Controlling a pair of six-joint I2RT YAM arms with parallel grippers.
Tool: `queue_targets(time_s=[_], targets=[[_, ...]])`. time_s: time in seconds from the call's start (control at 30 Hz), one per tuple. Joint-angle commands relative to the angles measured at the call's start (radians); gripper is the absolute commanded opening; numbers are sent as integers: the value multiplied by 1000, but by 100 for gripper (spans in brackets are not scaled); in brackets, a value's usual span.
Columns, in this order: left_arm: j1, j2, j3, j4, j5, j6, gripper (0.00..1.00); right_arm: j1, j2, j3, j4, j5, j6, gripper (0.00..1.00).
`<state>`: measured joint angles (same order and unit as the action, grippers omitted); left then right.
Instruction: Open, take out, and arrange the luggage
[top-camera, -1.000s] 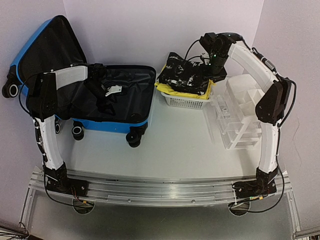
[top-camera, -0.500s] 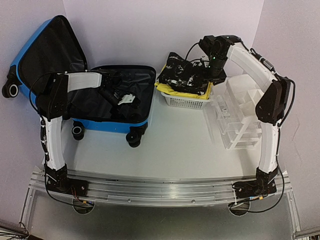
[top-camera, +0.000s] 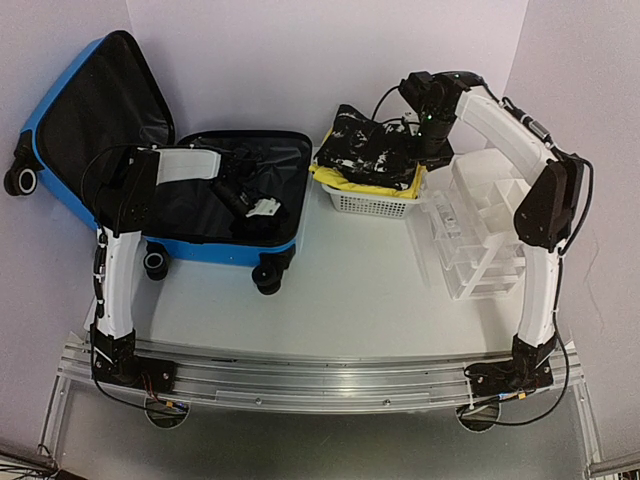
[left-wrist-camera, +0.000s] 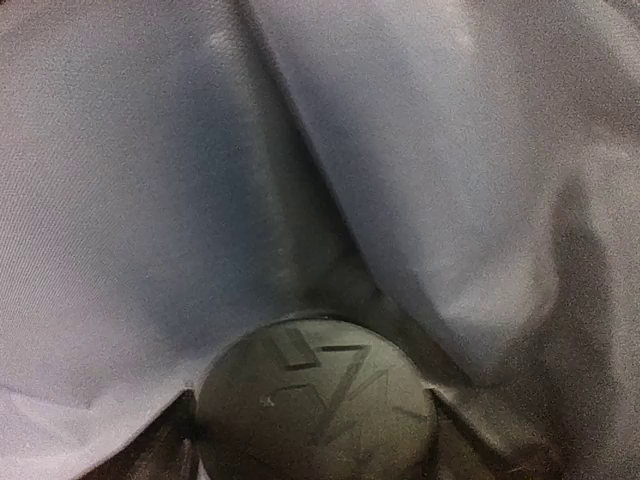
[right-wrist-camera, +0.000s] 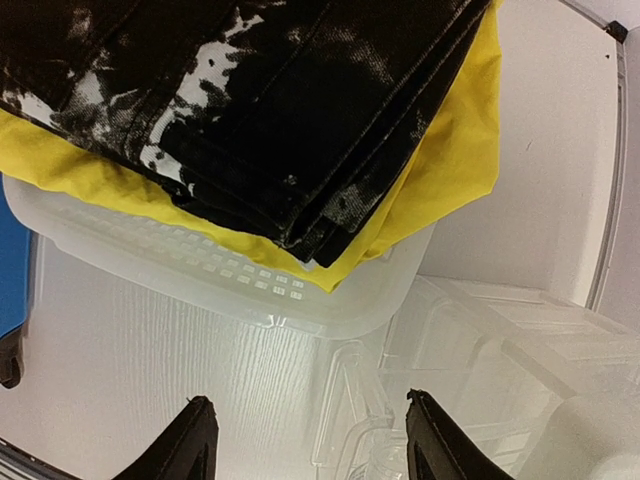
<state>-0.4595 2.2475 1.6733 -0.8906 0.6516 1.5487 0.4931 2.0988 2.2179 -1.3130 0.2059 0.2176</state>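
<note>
Suitcase (top-camera: 235, 245) sits open at the back-left of the bench (top-camera: 350, 300) in the overhead view. It's the bright blue hard-shell one: the base lies flat with the black lining facing up, and the lid (top-camera: 95, 100) is propped up and leaning off to the left, black wheels (top-camera: 268, 275) along the near edge. The left arm reaches down into the base, and the left gripper (top-camera: 252, 202) is low over the lining with a small white bit at its tip. From up here I honestly can't tell what that bit is, or whether the jaws are apart or closed. To the right of the case there's a white slatted basket (top-camera: 370, 205) with a black-and-white patterned bag (top-camera: 370, 150) piled on a yellow cloth (top-camera: 335, 178), then a clear plastic organizer (top-camera: 475, 225) further right. The right gripper (top-camera: 432, 140) hangs over the basket's right end. Left wrist cam is basically useless: creased smooth fabric (left-wrist-camera: 450, 150) right up against the lens and a round dark disc (left-wrist-camera: 318, 400) with a Z-like mark at the bottom, only the edges of the fingers in shot. Right wrist cam looks straight down on the right gripper (right-wrist-camera: 315, 445), spread wide with nothing in it, above bare bench (right-wrist-camera: 120, 370) just in front of the basket (right-wrist-camera: 250, 290). The patterned bag (right-wrist-camera: 250, 100) and yellow cloth (right-wrist-camera: 440, 170) hang over the rim, and the organizer (right-wrist-camera: 480, 350) is just beside it.
</note>
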Motion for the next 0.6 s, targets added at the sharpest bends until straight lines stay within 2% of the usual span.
queue_targets(time_s=[0.0, 0.33, 0.47, 0.57], targets=[[1, 1, 28, -18, 7, -8, 62, -3, -63, -19, -108, -4, 9, 58], [41, -54, 146, 57, 22, -345, 31, -5, -76, 6, -108, 14, 35, 58], [60, -118, 153, 55, 20, -411, 28, -5, -98, -1, -108, 18, 77, 57], [70, -165, 152, 81, 11, -484, 28, -5, -115, 30, -87, -48, 89, 56]])
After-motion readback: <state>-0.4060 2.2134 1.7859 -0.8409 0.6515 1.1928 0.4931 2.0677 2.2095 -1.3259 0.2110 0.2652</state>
